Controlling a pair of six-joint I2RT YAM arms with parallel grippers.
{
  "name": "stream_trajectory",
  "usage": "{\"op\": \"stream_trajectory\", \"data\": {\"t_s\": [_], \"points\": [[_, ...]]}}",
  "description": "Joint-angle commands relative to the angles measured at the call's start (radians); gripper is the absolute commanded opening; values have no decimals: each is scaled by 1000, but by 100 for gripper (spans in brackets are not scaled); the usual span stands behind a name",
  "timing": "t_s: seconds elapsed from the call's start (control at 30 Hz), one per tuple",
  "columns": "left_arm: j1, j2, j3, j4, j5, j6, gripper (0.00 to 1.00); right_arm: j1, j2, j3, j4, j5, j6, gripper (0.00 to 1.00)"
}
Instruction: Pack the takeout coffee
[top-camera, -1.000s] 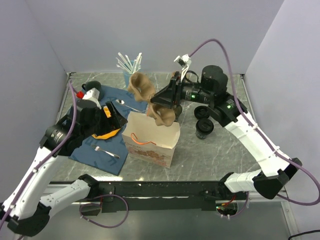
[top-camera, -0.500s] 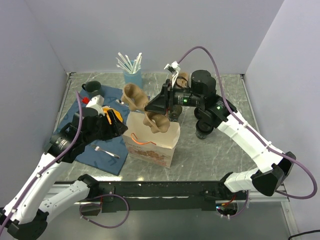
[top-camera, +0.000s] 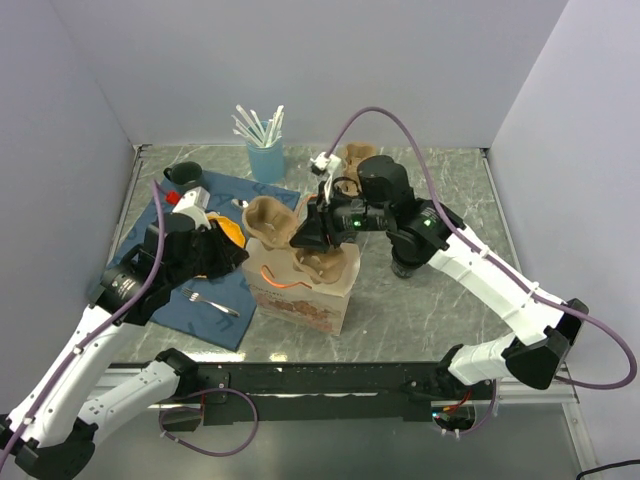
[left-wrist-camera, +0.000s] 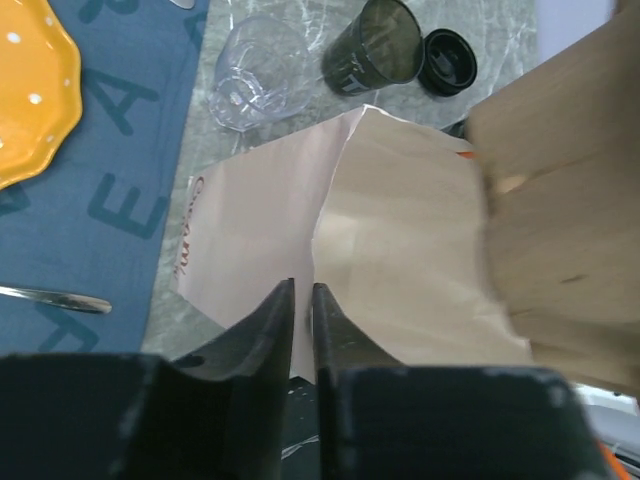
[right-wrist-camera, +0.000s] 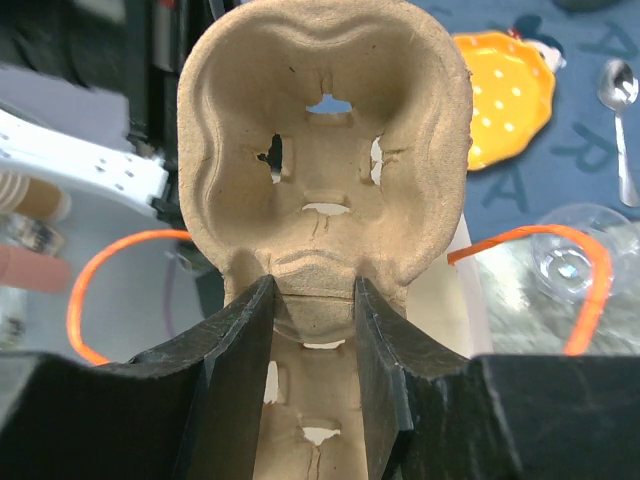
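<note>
Since a second ago the right hand (right-wrist-camera: 312, 290) has swung the pulp cup carrier (right-wrist-camera: 325, 130), grasped by its middle ridge, down to the mouth of the paper bag (top-camera: 300, 300), and the left hand (left-wrist-camera: 303, 300) has clenched on the bag's rim. The takeout coffee (top-camera: 406, 266) stands upright on the bench (top-camera: 430, 315) just right of the bag, partly hidden under the right forearm (so that arm is much the nearer), its long axis vertical.

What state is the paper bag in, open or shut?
Open: the left gripper pinches the rim of the paper bag, its mouth gapes, and the right gripper holds a cardboard carrier at it.
</note>
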Motion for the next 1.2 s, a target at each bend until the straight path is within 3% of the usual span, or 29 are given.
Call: {"op": "stream_trajectory", "data": {"t_s": [0.0,0.2,1.17], "points": [[4,15,24,52,36,9,13,48,13,59,-93,111,-125,30],[4,24,25,61,58,-3,1,81,5,26,-130,177,-200,30],[4,8,14,67,44,-26,2,172,85,-37,-195,311,-357,29]]}}
